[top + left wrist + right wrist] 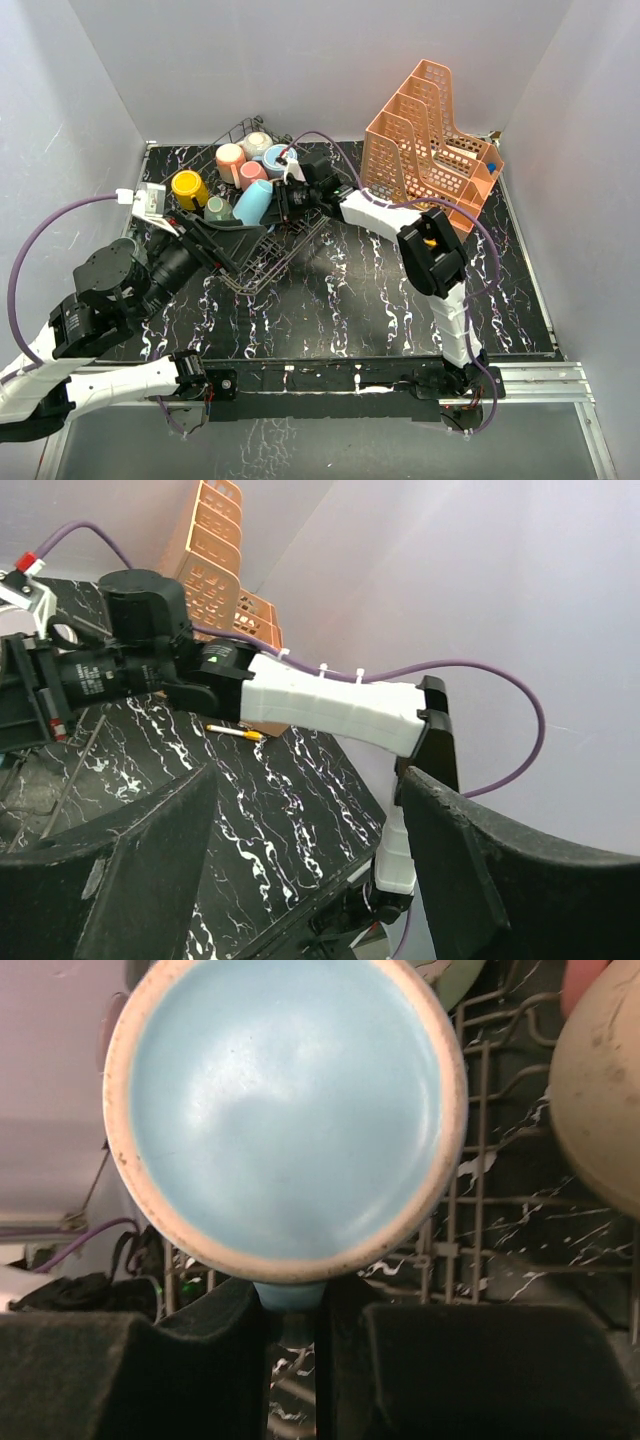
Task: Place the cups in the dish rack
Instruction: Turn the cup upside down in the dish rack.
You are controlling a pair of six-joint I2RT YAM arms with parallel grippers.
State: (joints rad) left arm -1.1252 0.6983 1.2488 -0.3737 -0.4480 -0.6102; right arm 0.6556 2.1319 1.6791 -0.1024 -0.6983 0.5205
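Two arms reach over the black marbled worktop. Nearest, the left gripper hovers with its jaws spread wide at the near-left side of the dish rack. Farther in, the right gripper is clamped on the handle of a light blue cup over the rack wires, beside a green cup and a pink cup. An orange organizer stands beyond, at the right.

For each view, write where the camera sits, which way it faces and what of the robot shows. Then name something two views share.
Top: high behind the robot, facing down on the table; left arm and right arm show.
Left wrist: faces across at the right arm and organizer; own open jaws below.
Right wrist: faces down on the blue cup over the rack; own jaws pinch its handle.
Shared: top and right wrist show that cup.
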